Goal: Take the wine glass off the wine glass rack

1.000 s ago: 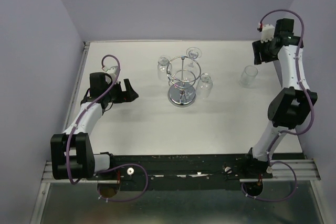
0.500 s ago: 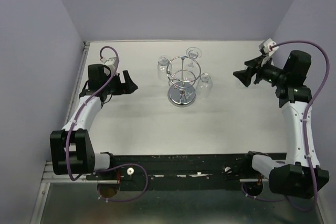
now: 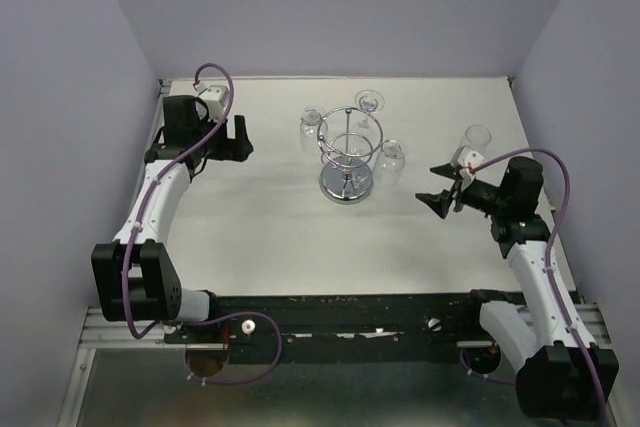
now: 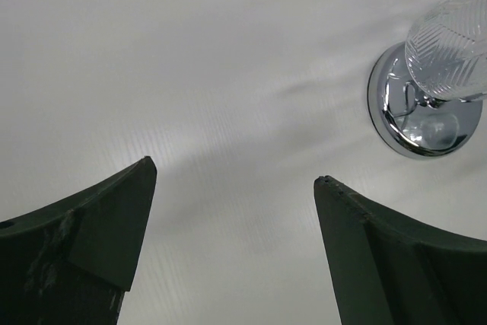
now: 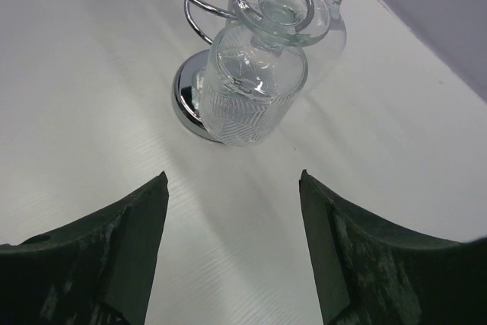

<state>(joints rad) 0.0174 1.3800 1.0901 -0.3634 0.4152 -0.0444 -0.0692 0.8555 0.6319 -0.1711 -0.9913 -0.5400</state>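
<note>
The chrome wine glass rack (image 3: 346, 181) stands mid-table on its round shiny base, with three wine glasses hanging upside down from its loops: one on the left (image 3: 311, 128), one at the back (image 3: 369, 101), one on the right (image 3: 392, 162). My right gripper (image 3: 433, 185) is open just right of the rack, empty, and faces the right-hand glass (image 5: 255, 89), which hangs ahead of its fingers (image 5: 122, 241). My left gripper (image 3: 244, 139) is open and empty, well left of the rack. In the left wrist view only the rack base (image 4: 396, 123) and a patterned glass bowl (image 4: 453, 43) show.
A fourth glass (image 3: 477, 143) stands upright on the table at the right, behind my right gripper. Lilac walls close in the back and both sides. The dark arm-mounting rail (image 3: 340, 312) runs along the near edge.
My right arm has swung from the far right corner down and in, so its gripper now faces the rack's right-hand glass. My left gripper has drifted toward the back. The glasses have not moved.
</note>
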